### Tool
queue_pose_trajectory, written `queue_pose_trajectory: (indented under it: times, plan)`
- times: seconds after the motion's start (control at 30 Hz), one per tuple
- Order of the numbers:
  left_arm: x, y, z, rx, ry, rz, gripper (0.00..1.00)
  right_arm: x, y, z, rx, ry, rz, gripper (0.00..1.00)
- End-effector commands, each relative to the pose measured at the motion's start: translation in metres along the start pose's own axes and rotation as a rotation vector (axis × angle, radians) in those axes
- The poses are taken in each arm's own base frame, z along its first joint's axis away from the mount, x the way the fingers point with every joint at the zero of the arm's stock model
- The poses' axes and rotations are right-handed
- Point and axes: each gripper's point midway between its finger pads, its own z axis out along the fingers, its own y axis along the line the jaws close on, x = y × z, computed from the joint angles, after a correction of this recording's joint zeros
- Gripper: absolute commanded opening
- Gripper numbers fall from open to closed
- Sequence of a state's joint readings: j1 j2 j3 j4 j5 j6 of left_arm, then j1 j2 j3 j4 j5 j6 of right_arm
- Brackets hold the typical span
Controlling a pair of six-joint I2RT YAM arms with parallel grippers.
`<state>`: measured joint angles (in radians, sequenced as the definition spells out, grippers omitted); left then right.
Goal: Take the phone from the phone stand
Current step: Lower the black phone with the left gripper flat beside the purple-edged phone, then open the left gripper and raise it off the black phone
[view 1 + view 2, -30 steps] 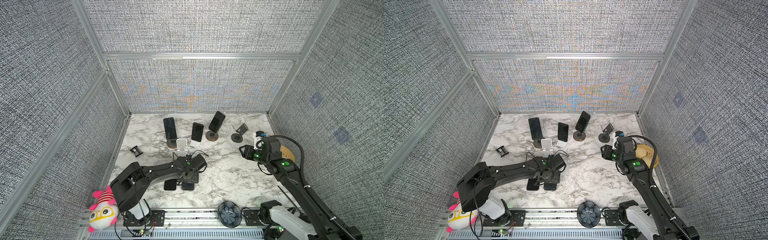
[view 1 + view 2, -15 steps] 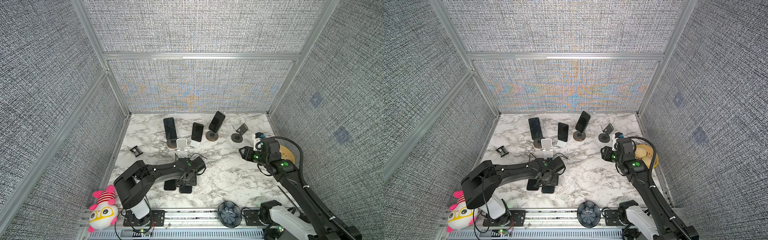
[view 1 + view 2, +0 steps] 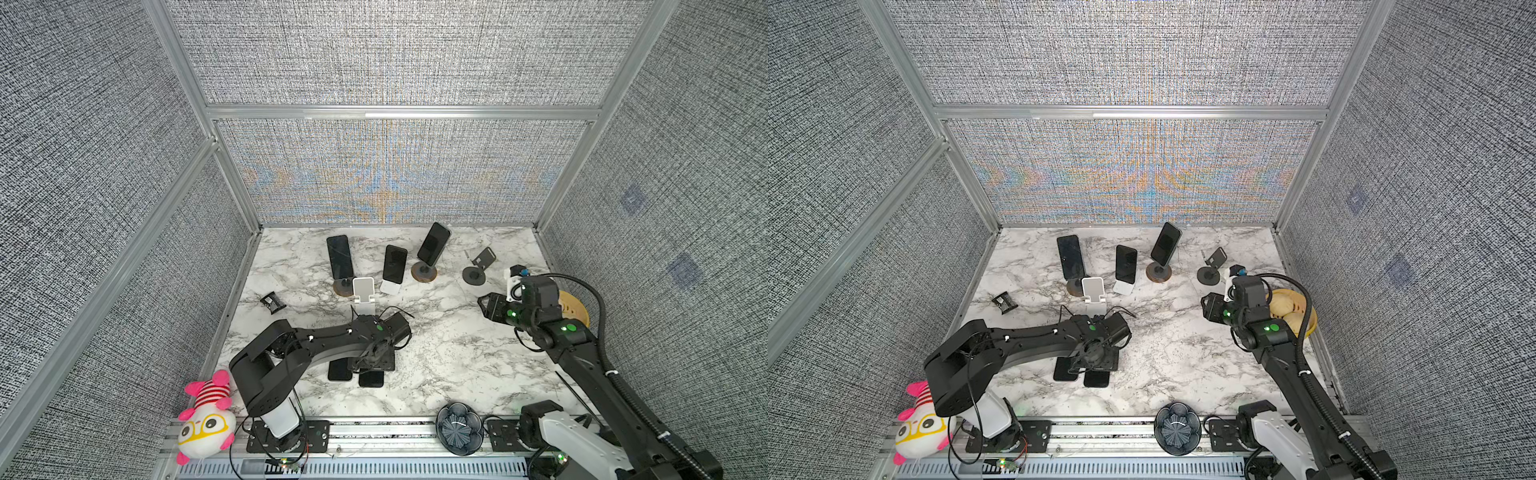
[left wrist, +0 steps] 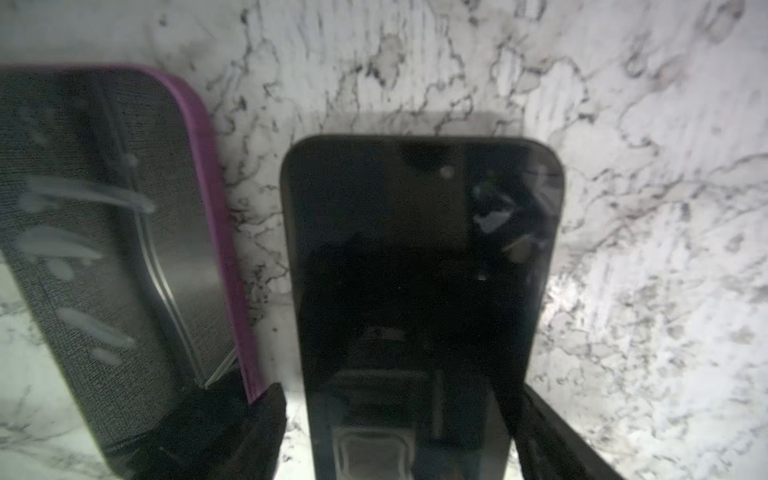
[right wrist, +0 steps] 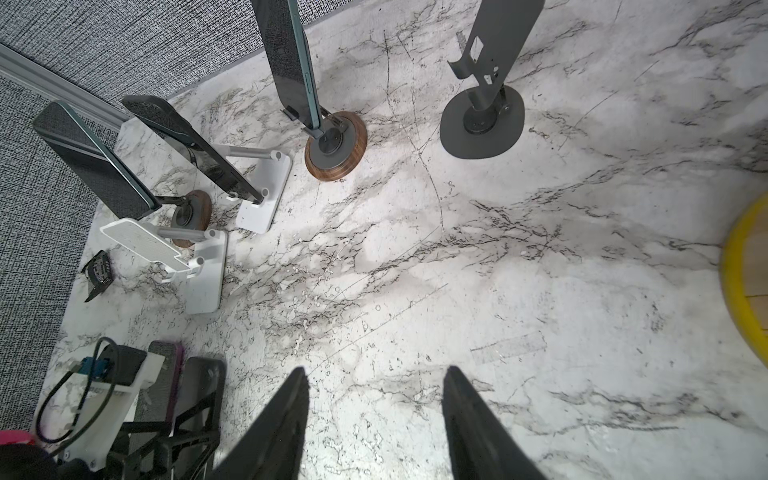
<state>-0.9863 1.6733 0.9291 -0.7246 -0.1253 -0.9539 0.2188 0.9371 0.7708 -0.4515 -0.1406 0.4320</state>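
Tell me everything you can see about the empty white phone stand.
The empty white phone stand looks like plastic. It has a flat rectangular base, pale metal-looking rods rising from the base, and a tilted back plate with small pegs along its lower edge. Nothing rests on it. It stands upright on the marble table, close in front of the leftmost propped phone. Only the table visibly touches it.

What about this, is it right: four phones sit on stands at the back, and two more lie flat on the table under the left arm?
Not quite. Only three phones sit on stands at the back: the left phone, the middle phone and the right phone, as both top views show. The rest holds.
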Motion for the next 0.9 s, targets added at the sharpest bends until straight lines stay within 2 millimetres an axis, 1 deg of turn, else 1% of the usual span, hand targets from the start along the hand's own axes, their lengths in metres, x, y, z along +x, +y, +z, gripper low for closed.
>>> queue_pose_trajectory:
  times: [0.0, 0.13, 0.23, 0.37, 0.73, 0.87]
  plan:
    - [0.002, 0.004, 0.006, -0.026, 0.005, 0.001, 0.89, -0.001, 0.001, 0.0, -0.007, -0.005, -0.005, 0.53]
    - [0.0, 0.005, 0.002, -0.03, -0.004, -0.002, 0.89, -0.002, 0.001, 0.0, -0.006, -0.006, -0.004, 0.53]
    - [-0.004, 0.004, -0.005, -0.018, -0.02, 0.0, 0.88, -0.001, 0.001, 0.0, -0.006, -0.005, -0.006, 0.53]
    - [-0.012, -0.003, -0.021, 0.01, -0.046, 0.014, 0.88, -0.001, 0.002, 0.0, -0.007, -0.004, -0.007, 0.53]
    - [-0.035, -0.01, -0.072, 0.094, -0.18, 0.062, 0.87, 0.004, -0.001, 0.007, 0.002, 0.027, -0.011, 0.53]
    - [-0.047, -0.013, -0.087, 0.116, -0.249, 0.106, 0.89, 0.006, 0.0, 0.012, -0.007, 0.043, -0.005, 0.59]
